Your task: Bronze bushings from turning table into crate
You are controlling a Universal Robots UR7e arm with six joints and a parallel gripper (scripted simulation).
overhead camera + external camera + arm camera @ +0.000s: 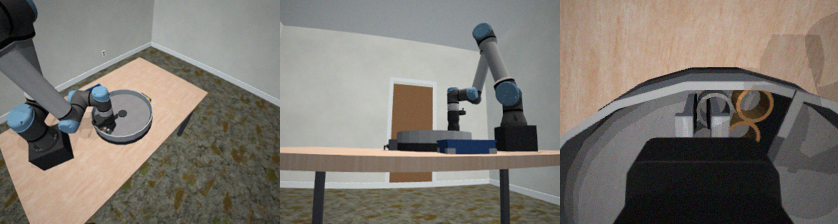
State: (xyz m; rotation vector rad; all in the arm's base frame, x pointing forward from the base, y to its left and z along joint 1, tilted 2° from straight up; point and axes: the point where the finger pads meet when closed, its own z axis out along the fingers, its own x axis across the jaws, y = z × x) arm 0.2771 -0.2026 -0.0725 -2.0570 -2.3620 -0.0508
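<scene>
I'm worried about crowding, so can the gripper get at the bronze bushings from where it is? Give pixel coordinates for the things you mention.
Probably not directly: a steel bushing (699,105) sits at the gripper (106,130) (453,128) (701,104), beside the bronze bushings (102,128) (771,106). The turning table's wall (123,138) (433,136) (715,86) also crowds them.
</scene>
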